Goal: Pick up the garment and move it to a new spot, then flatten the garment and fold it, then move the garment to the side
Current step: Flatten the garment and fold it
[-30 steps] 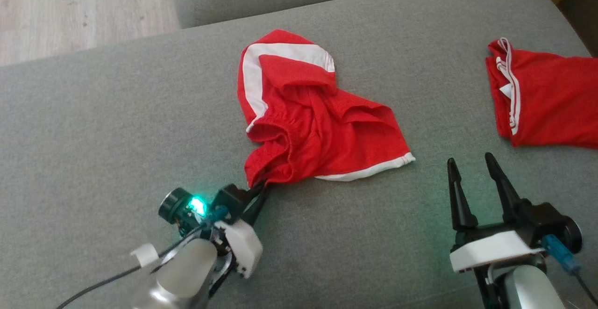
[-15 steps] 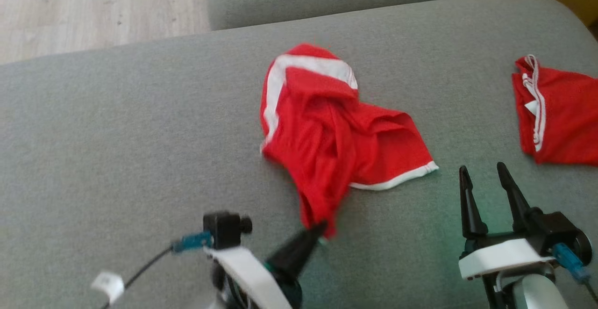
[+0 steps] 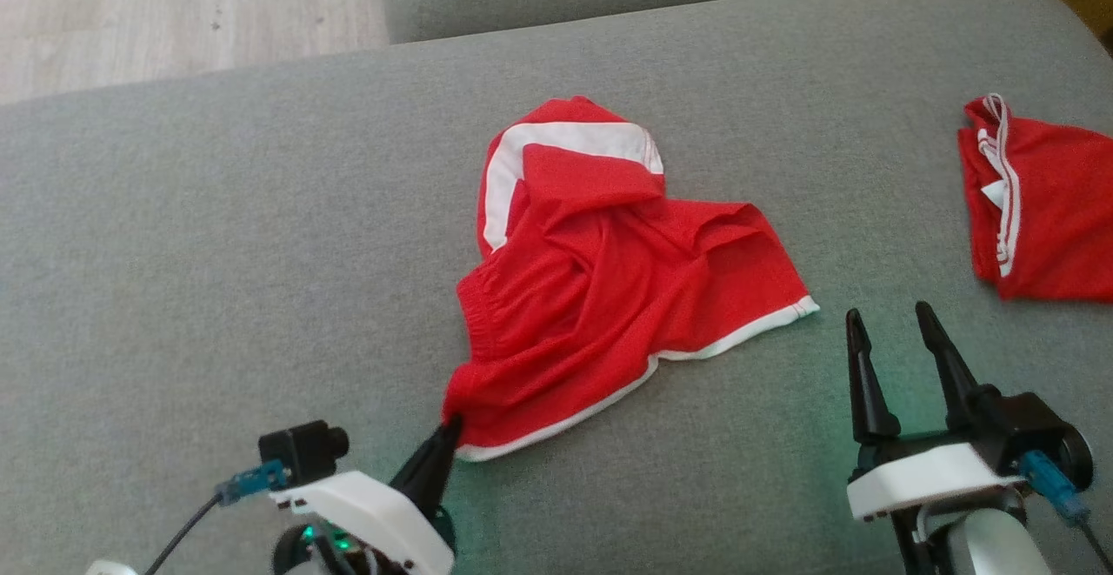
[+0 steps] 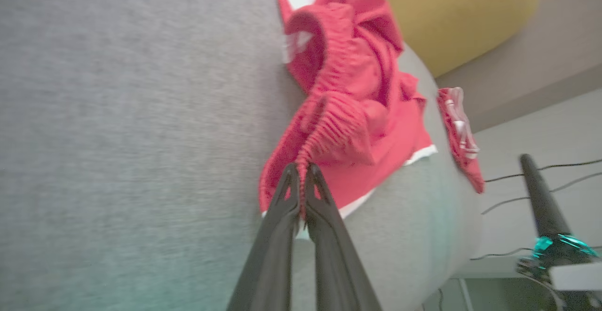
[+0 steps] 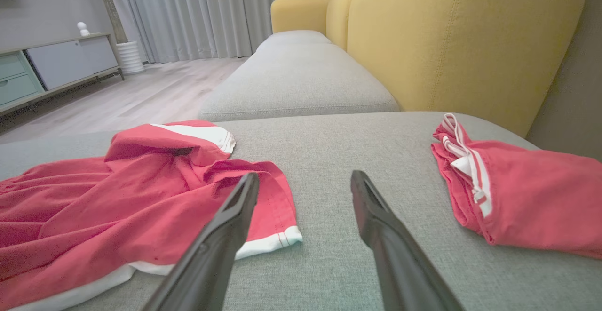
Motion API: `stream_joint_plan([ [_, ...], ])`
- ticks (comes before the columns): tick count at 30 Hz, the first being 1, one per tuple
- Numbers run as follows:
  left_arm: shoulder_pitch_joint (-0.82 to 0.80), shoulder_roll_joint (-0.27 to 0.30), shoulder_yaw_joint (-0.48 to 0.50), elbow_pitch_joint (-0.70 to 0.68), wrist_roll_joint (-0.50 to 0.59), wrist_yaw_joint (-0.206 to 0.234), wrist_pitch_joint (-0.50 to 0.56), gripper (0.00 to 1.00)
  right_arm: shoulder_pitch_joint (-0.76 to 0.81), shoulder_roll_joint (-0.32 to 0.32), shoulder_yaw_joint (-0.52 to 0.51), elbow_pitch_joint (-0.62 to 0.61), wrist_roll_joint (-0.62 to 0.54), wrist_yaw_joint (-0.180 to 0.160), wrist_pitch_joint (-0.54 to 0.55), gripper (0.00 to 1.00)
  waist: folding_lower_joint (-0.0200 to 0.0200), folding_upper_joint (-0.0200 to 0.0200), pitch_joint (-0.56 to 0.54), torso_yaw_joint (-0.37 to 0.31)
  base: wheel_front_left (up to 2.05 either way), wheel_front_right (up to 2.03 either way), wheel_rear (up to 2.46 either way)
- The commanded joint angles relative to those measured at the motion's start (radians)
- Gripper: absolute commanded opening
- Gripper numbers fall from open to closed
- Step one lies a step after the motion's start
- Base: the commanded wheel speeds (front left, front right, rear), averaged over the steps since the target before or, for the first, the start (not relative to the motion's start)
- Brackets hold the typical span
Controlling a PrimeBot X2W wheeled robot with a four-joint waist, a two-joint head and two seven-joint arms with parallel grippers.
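- The red shorts (image 3: 600, 297) lie crumpled on the grey seat cushion (image 3: 217, 253).
- The left gripper (image 3: 452, 423), its body cut off at the frame's bottom, pinches the shorts' near-left corner. The left wrist view shows the gathered waistband (image 4: 329, 127) clamped between its closed fingers.
- The right gripper (image 3: 887, 314) is spread wide and empty, right of the shorts and apart from them.
- A second red garment (image 3: 1043, 210), further right of the shorts, is cut off by the frame edge.
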Motion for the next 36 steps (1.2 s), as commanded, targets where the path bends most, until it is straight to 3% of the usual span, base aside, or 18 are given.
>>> stream_joint_plan([
  [1,-0.060,0.010,0.040,0.006,0.022,0.004,-0.021,0.00,-0.034,-0.005,0.028,-0.023,-0.007,-0.001,-0.006,1.00,0.0000,0.0000,-0.001,-0.008,0.00,0.00,0.00],
  [12,-0.059,0.016,0.017,0.229,0.110,-0.002,-0.120,0.00,0.001,-0.005,0.013,-0.017,-0.029,-0.001,-0.006,1.00,0.0000,0.0000,-0.033,-0.014,0.00,0.00,0.00],
  [14,-0.065,0.015,0.012,0.241,0.132,-0.007,-0.147,0.23,0.007,-0.005,0.009,-0.019,-0.031,-0.001,-0.006,1.00,0.0000,0.0000,-0.035,-0.003,0.00,0.00,0.00],
  [16,-0.065,0.006,0.011,0.254,0.140,-0.009,-0.171,1.00,0.008,-0.005,0.009,-0.018,-0.032,-0.001,-0.006,1.00,0.0000,0.0000,-0.038,0.007,0.00,0.00,0.00],
  [21,-0.066,-0.005,-0.001,0.263,0.166,-0.014,-0.208,1.00,0.006,-0.005,0.002,-0.018,-0.036,-0.001,-0.006,1.00,0.0000,0.0000,-0.046,0.029,0.00,0.00,0.00],
  [30,-0.008,-0.010,0.054,0.215,0.277,0.026,-0.342,1.00,0.021,-0.005,-0.045,-0.035,-0.045,-0.001,-0.006,1.00,0.0000,0.0000,-0.073,0.084,0.00,0.00,0.00],
  [34,0.032,-0.028,0.146,0.153,0.416,0.048,-0.346,1.00,0.032,-0.005,-0.074,-0.046,-0.058,-0.001,-0.006,1.00,0.0000,0.0000,-0.082,0.113,0.00,0.00,0.00],
  [36,0.069,-0.057,0.208,0.119,0.478,0.039,-0.346,1.00,0.034,-0.005,-0.085,-0.049,-0.063,-0.001,-0.006,1.00,0.0000,0.0000,-0.085,0.126,0.00,0.00,0.00],
])
